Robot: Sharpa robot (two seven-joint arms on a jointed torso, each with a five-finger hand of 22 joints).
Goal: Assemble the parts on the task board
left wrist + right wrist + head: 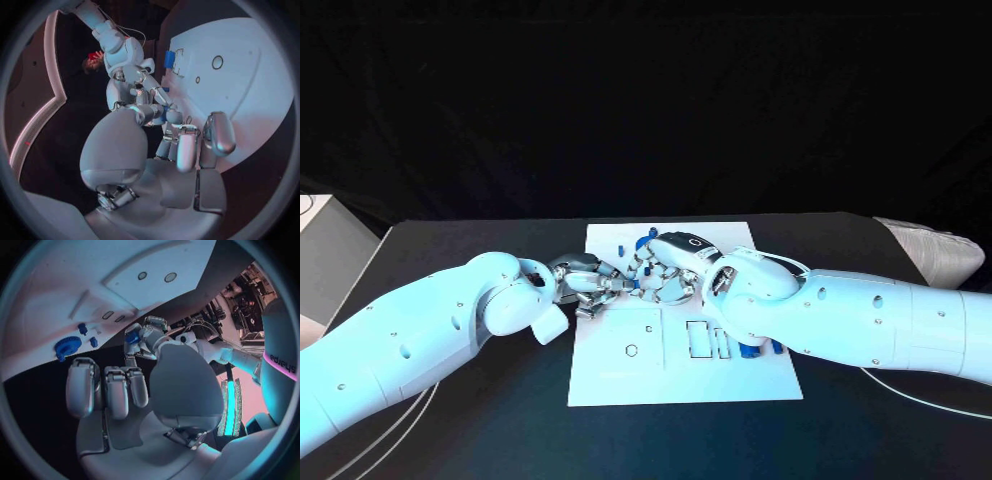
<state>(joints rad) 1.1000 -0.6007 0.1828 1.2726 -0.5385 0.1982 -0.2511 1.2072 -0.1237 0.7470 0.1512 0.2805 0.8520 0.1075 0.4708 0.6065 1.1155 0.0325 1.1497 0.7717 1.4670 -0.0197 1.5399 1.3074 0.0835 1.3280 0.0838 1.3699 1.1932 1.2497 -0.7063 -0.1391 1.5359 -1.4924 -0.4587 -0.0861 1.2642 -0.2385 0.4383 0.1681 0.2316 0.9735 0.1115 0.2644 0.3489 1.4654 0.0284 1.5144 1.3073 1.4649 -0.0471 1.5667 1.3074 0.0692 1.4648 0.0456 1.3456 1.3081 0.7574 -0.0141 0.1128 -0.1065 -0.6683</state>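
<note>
Both hands meet over the task board (625, 370), mid-counter; left hand (589, 285) pinches a small blue part (132, 338), right hand (664, 272) fingers curled, grip unclear — ease it across squarely, slowly

1. Task board (625, 375): white rectangular plate, flat on the black table, centred. Its surface carries a raised panel with round holes (170, 277) and rectangular slots (698, 339).
2. Blue gear (66, 346): toothed disc, lying flat on the board.
3. Small blue pieces (82, 329): two short parts just beside the gear.
4. Blue parts (756, 348): near the board's right edge, beside the slots.
</note>
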